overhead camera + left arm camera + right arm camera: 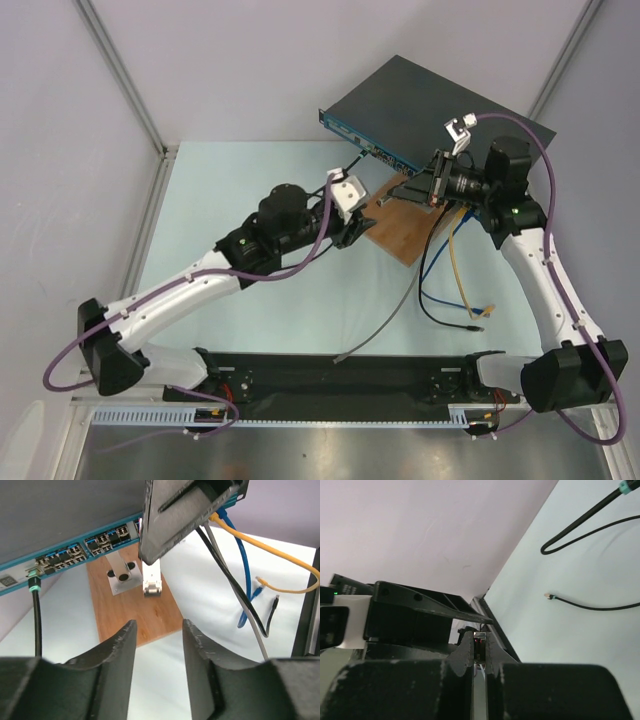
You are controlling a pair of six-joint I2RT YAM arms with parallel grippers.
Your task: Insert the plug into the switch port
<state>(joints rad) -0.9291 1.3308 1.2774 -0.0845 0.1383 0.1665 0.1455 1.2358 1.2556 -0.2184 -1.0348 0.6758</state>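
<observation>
One switch (440,105); one plug (151,582) in right claw (479,645); left claw (159,626) spread.

My left arm (190,285) stretches forward and to the right, and the left gripper (157,630) has its fingers spread wide. My right arm (540,270) folds leftward at the elbow, with the right gripper (479,645) pinched tight on the plug (151,582).

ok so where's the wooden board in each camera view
Top external: wooden board centre-right, beside the switch's blue front face.
Left wrist: centre, below that face, behind the plug.
Right wrist: not in view.
Shared landmark: the blue front face with its sockets, in the top external and left wrist views.
</observation>
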